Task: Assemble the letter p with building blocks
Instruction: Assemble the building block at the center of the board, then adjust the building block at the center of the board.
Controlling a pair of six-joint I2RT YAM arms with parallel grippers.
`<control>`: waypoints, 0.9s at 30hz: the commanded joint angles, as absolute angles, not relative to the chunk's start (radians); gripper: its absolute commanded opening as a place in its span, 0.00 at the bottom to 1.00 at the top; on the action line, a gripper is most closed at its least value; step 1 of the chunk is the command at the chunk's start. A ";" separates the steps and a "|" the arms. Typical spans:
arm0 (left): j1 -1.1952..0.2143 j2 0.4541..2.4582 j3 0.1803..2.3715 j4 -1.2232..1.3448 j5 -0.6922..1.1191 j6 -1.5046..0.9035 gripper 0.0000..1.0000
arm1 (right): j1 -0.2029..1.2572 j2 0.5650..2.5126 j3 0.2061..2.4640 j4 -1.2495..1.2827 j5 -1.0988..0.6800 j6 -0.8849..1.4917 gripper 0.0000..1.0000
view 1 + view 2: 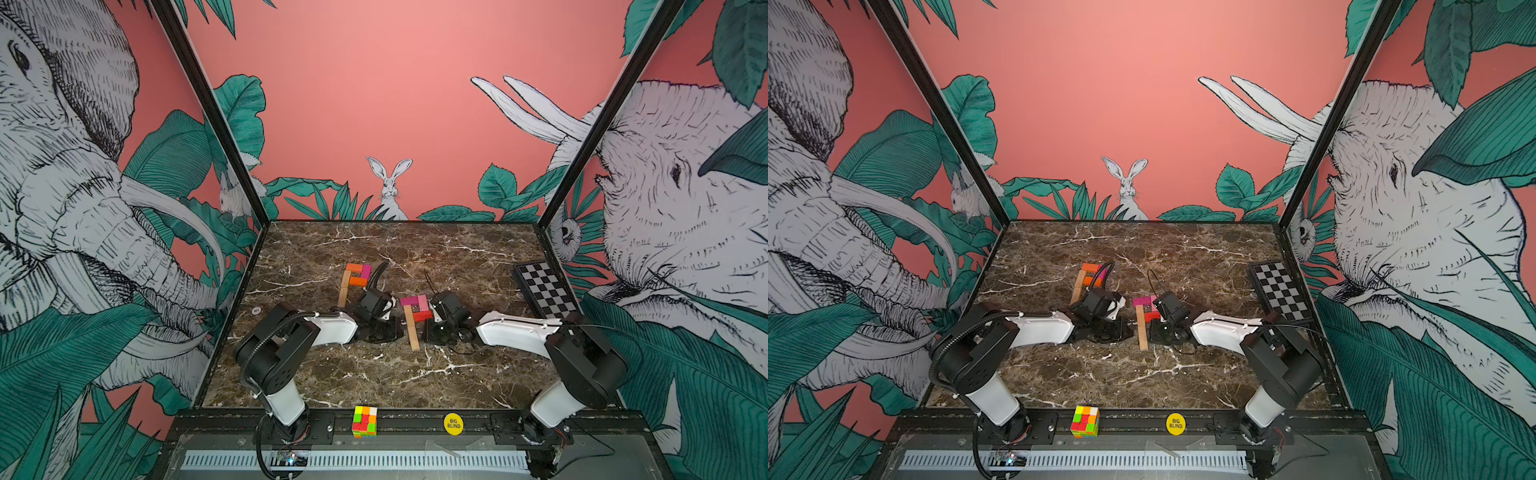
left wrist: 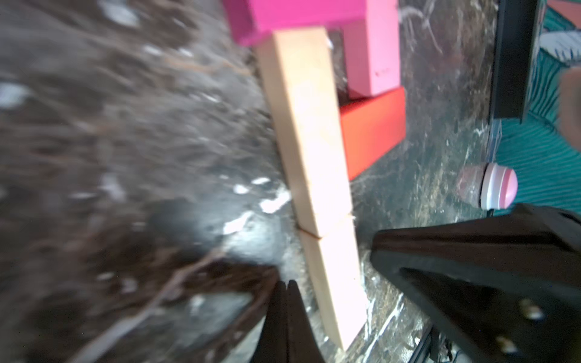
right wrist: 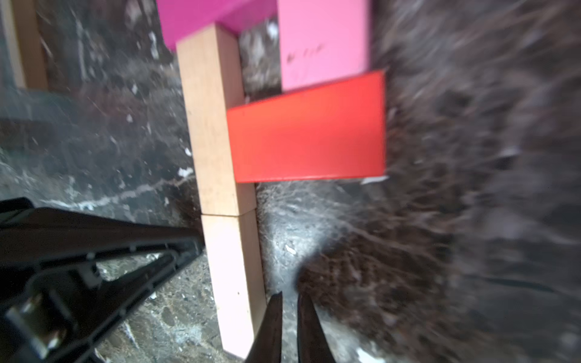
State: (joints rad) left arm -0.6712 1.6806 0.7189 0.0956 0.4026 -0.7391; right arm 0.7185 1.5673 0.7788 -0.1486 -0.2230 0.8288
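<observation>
Two flat letters of building blocks [image 1: 413, 320] on the counter [image 1: 374, 374], both beyond the puzzle cube [image 1: 365, 422]. Nearer one beyond the cube and off to its right: a stem of two tan bricks [image 1: 411, 330] laid end to end, long axis running away from the cube toward the back wall, far end leaning slightly back toward the cube's side. Capped by a magenta brick [image 1: 409, 300] lying crosswise, then a pink brick [image 1: 423, 302] parallel to the stem and a red brick [image 1: 422, 316] crosswise again, with the bowl on the side away from the cube. Almost straight beyond the cube, the farther letter [image 1: 353, 280]: same heading, tan stem, orange and magenta bowl.

Left claw [image 2: 286, 289] low over the counter on the stem's cube side, fingers pressed together, pinching nothing. Right claw [image 3: 290, 301] on the stem's other side, drawn in to a thin slit, likewise empty. Touching the lower tan brick or only just beside it — cannot tell.

In a top view, the farther letter partly hidden behind the left arm [image 1: 1038, 328], with the red and pink bricks partly covered by the right arm [image 1: 1221, 330]. Both wrist views smeared, and the magenta brick cut off at the frame edge.
</observation>
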 commanded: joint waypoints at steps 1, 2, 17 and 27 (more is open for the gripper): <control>-0.632 1.652 0.721 0.006 0.371 -0.710 0.00 | 0.677 1.503 0.765 -0.216 -0.209 0.792 0.13; -0.623 1.657 0.729 -0.002 0.371 -0.703 0.00 | 0.664 1.488 0.754 -0.218 -0.208 0.789 0.13; -0.556 1.819 0.932 -0.059 0.381 -0.663 0.00 | 0.492 1.459 0.746 -0.211 -0.262 0.725 0.44; -0.547 1.896 1.045 -0.101 0.359 -0.660 0.00 | 0.441 1.592 0.875 -0.136 -0.378 0.700 0.61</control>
State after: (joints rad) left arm -0.5526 1.8820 1.0229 -0.0410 0.3908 -0.6773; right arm 0.4454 1.5658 0.8383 -0.1661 -0.3370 0.7219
